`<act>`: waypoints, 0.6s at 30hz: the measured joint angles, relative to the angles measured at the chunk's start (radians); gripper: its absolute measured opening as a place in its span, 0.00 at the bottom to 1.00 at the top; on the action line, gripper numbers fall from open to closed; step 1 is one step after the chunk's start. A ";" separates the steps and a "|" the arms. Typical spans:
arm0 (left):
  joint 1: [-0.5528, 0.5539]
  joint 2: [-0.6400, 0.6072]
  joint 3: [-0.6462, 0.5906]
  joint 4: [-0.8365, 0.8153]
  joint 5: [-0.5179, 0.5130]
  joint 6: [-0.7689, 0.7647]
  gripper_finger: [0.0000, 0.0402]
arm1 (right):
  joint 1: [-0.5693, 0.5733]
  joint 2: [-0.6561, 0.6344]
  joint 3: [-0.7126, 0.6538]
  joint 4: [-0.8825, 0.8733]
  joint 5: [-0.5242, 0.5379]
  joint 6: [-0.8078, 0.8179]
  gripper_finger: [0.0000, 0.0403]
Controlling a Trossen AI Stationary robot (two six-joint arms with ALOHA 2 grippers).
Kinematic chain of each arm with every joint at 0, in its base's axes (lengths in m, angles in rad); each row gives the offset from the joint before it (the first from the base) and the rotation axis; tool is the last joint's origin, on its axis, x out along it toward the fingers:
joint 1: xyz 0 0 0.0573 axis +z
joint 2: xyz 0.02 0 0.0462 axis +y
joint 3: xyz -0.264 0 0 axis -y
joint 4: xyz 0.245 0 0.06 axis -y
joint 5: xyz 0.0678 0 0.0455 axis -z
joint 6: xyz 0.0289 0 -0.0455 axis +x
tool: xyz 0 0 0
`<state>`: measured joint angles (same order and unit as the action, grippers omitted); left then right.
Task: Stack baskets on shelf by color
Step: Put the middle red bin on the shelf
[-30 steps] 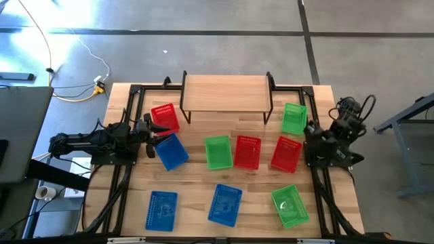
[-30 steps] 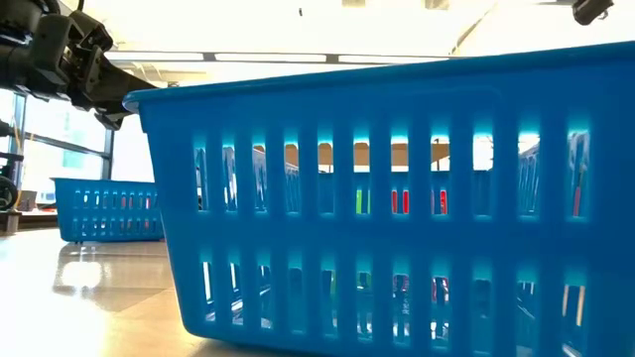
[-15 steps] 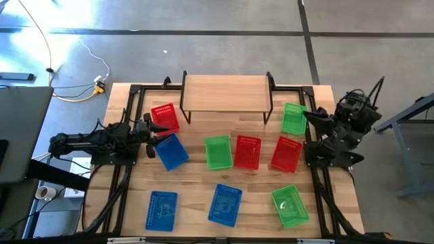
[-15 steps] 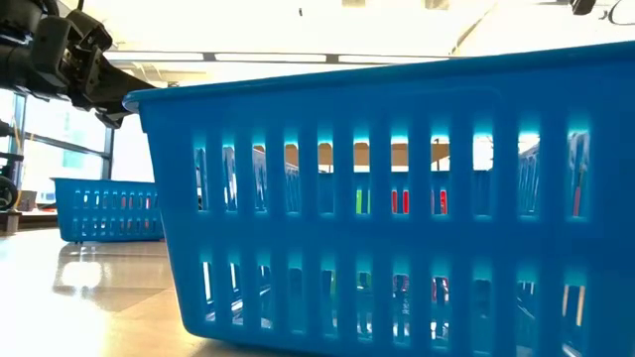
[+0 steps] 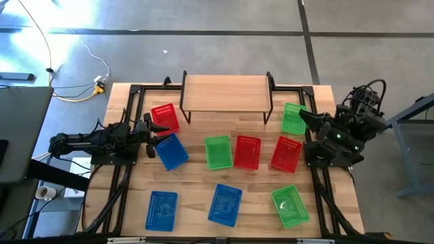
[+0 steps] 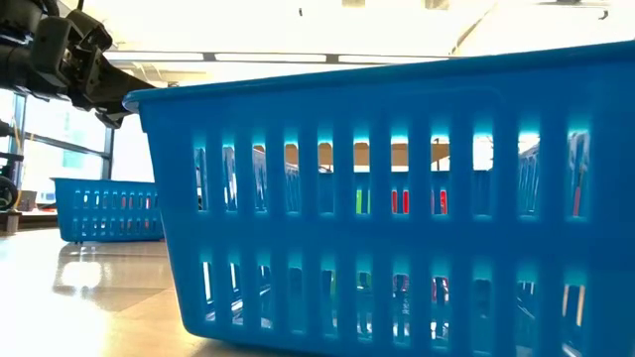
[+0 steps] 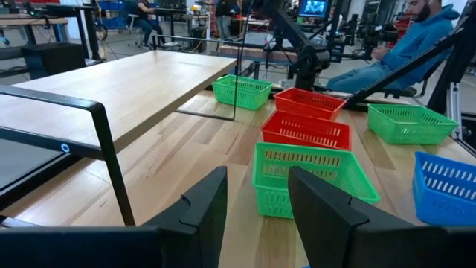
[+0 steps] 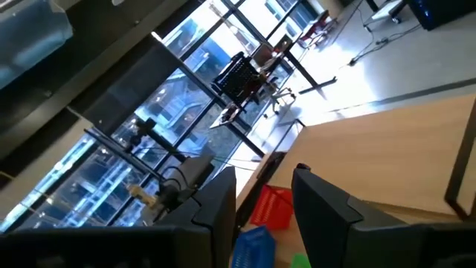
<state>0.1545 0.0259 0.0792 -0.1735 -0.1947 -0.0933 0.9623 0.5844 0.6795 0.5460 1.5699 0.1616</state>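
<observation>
The right gripper (image 5: 303, 119) hangs at the table's right edge with its two fingers (image 8: 321, 205) spread apart and nothing between them. Just beside its tip lies a green basket (image 5: 293, 118), near the right legs of the shelf (image 5: 226, 91). A little nearer the table's front from this gripper sits a red basket (image 5: 287, 154), and beside that, toward the table's middle, another red basket (image 5: 247, 152) and a green basket (image 5: 218, 152) stand in a row. Farther toward the front edge on the same side lies a third green basket (image 5: 289, 205).

The left gripper (image 5: 153, 133) reaches in from the table's left side, its fingers (image 7: 321, 212) parted and holding nothing. It sits between a red basket (image 5: 165, 118) on the shelf side and a blue basket (image 5: 171, 151) on the front side, close to both; whether it touches either cannot be told. Well beyond it toward the front edge lie two more blue baskets, one at the left (image 5: 161, 210) and one near the middle (image 5: 225, 204); the middle one (image 6: 397, 198) fills most of the low view.

The shelf stands at the table's far edge, its plank top bare. In the left wrist view a person in a blue hoodie (image 7: 405, 41) sits beyond the table.
</observation>
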 joint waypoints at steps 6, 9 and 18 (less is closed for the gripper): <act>0.000 0.000 0.000 0.001 0.000 0.000 0.33 | 0.000 0.076 0.046 -0.001 0.000 0.023 0.29; 0.000 0.000 0.000 0.010 0.000 0.000 0.33 | 0.000 0.110 0.061 0.004 -0.002 0.025 0.29; 0.000 0.000 0.000 0.016 -0.001 -0.008 0.33 | -0.048 0.191 0.068 -0.029 -0.281 0.102 0.29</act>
<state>0.1545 0.0261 0.0792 -0.1574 -0.1959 -0.1009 0.9140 0.7751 0.7479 0.5166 1.2891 0.2633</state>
